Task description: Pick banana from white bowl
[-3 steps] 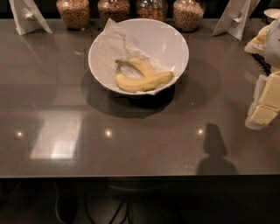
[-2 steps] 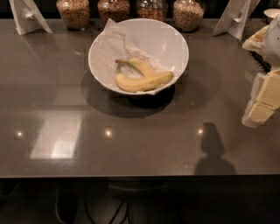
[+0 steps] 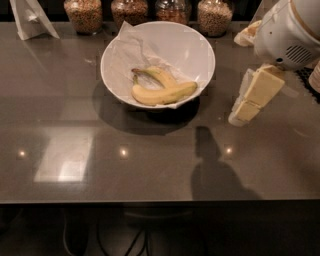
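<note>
The white bowl (image 3: 202, 47), lined with crumpled white paper, stands at the back middle of the dark table. Two bananas lie in it. The longer, plain yellow banana (image 3: 162, 94) lies along the front of the bowl. A shorter arched banana (image 3: 159, 75) with a dark stem lies just behind it and touches it. My gripper (image 3: 245, 107), cream-coloured on a white arm, hangs above the table to the right of the bowl, tilted down and left. It is apart from the bowl and holds nothing.
Several glass jars (image 3: 82, 14) of grains line the back edge behind the bowl. A white folded card (image 3: 32, 19) stands at the back left. One finger of my gripper shows at the back right. The table's front edge (image 3: 150, 201) runs across the bottom.
My gripper and arm have moved left from the right edge toward the bowl. The bowl and bananas have not moved.
</note>
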You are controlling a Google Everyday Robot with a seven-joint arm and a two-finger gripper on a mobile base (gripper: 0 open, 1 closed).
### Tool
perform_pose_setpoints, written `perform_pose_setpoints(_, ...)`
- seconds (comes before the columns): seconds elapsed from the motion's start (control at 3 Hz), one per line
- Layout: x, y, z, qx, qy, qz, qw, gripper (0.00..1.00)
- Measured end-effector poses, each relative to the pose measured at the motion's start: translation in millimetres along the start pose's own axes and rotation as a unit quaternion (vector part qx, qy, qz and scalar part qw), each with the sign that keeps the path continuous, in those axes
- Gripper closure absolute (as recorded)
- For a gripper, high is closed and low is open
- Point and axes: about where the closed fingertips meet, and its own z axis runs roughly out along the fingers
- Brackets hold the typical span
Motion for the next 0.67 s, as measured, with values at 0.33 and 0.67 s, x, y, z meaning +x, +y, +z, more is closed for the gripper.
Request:
perform_pose_setpoints(0.33, -34, -13, 16, -0.007, -0.053, -0.003, 0.9986, 0.00)
perform_pose_setpoints(0.67, -73, -29, 28, -0.016, -0.106, -0.004, 0.9943, 0.00)
